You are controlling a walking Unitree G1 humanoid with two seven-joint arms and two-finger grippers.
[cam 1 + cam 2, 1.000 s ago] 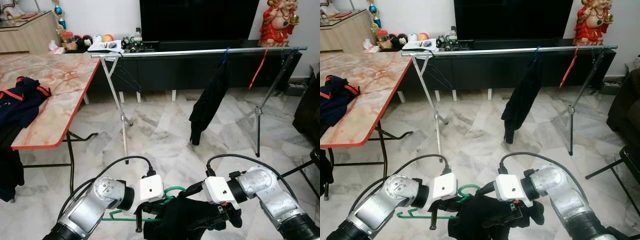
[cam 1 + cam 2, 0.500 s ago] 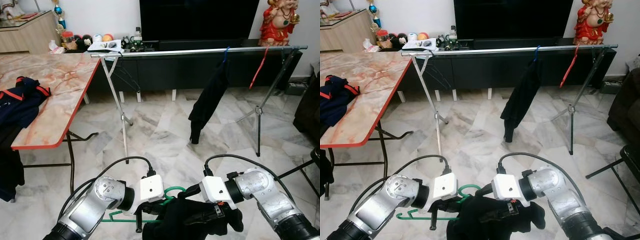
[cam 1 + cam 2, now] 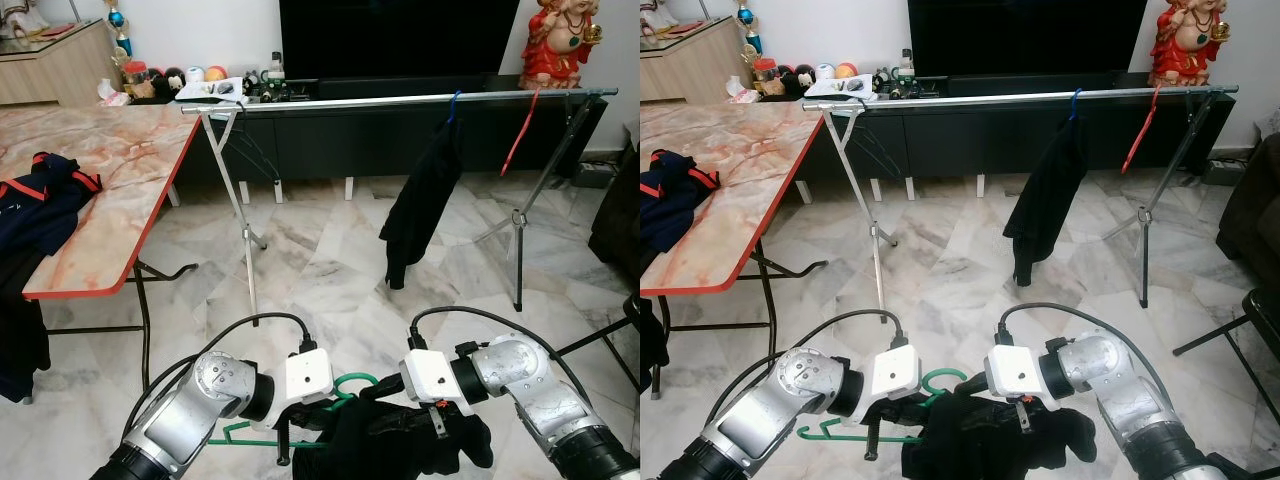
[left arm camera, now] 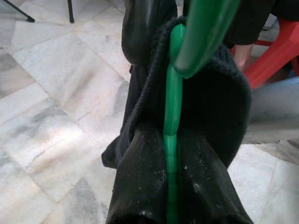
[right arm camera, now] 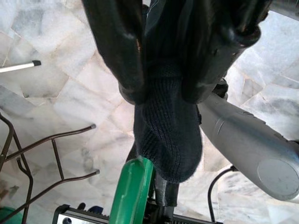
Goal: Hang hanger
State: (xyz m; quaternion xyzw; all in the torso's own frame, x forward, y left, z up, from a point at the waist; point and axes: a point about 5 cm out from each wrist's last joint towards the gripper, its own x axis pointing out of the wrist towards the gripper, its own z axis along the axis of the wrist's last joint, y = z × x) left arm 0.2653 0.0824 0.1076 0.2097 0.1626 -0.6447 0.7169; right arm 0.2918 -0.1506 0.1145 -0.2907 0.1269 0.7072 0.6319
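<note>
Left eye view looks down on both silver arms held low over the marble floor (image 3: 320,270), meeting near the lower middle. Between them hangs a green hanger (image 3: 345,385) with a dark knit garment (image 3: 400,445) bunched over it. The left end effector (image 3: 290,440) points downward beside the hanger's hook, and the left wrist view shows its two black fingers (image 4: 140,182) pressed on either side of the hanger's green shaft (image 4: 172,116), pinching it with the knit fabric wrapped around. The right end effector (image 3: 440,440) is buried in the cloth; in the right wrist view its fingers (image 5: 117,51) clamp a fold of the dark garment (image 5: 168,126) between them, with the green hanger (image 5: 131,191) just beyond.

Farther off, a long metal clothes rail (image 3: 400,100) stands on tripod legs across the room, well apart from the hanger. A black garment (image 3: 420,200) hangs from it on a blue hanger (image 3: 453,105), and a red hanger (image 3: 520,135) hangs near the rail's right end. To the left, a marble-patterned desk (image 3: 110,170) with a red edge carries dark blue clothing (image 3: 40,200). A black TV cabinet (image 3: 400,140) runs behind the rail, with a red figurine (image 3: 560,45) on its right end.
</note>
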